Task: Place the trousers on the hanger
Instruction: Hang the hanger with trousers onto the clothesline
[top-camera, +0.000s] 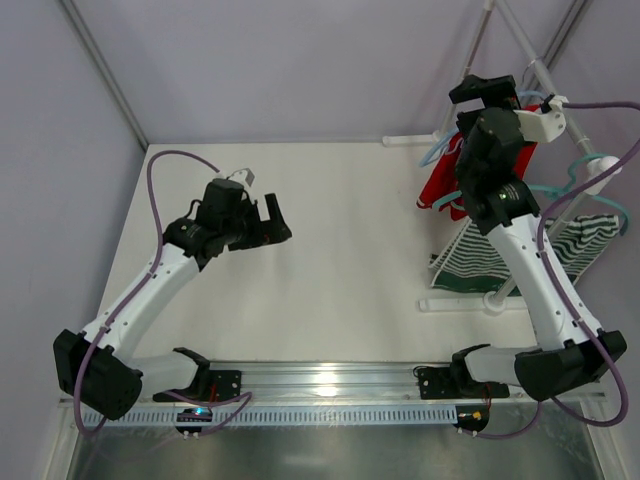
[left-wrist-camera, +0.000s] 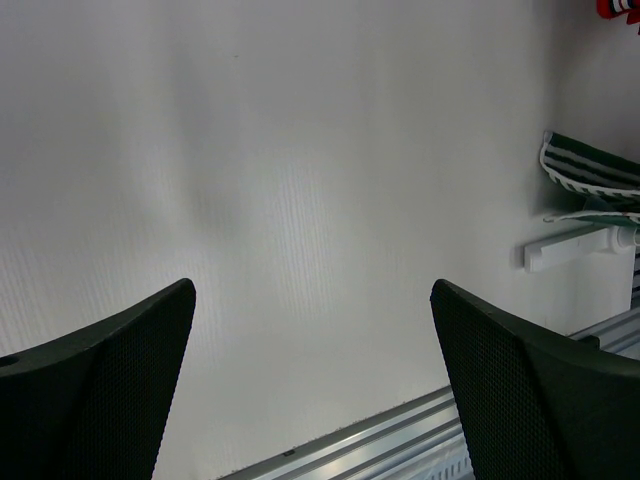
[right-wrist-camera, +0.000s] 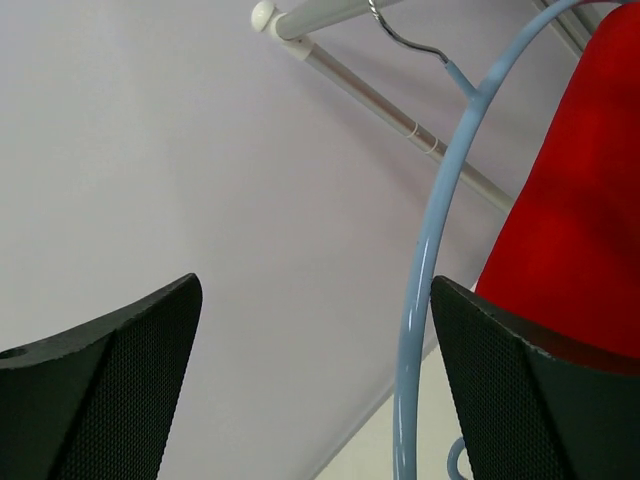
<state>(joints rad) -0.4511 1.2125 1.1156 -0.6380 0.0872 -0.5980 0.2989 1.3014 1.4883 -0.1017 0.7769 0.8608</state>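
The bright red trousers (top-camera: 438, 182) (right-wrist-camera: 575, 230) hang over the pale blue hanger (top-camera: 436, 150) (right-wrist-camera: 430, 260) on the drying rack at the right. My right gripper (top-camera: 478, 95) (right-wrist-camera: 315, 300) is raised at the rack and stands open. The hanger's thin curved arm passes between its fingers, close beside the right finger (right-wrist-camera: 520, 390), and nothing is clamped. The hanger's metal hook (right-wrist-camera: 402, 40) reaches up to the rack rod (right-wrist-camera: 385, 100). My left gripper (top-camera: 272, 222) (left-wrist-camera: 312, 300) hovers open over the bare table with nothing between its fingers.
A green-and-white striped garment (top-camera: 565, 250) (left-wrist-camera: 590, 175) hangs low on the rack, with a darker teal hanger (top-camera: 605, 205) above it. The rack's white foot (top-camera: 460, 303) (left-wrist-camera: 575, 250) rests on the table. A metal rail (top-camera: 330, 380) runs along the near edge.
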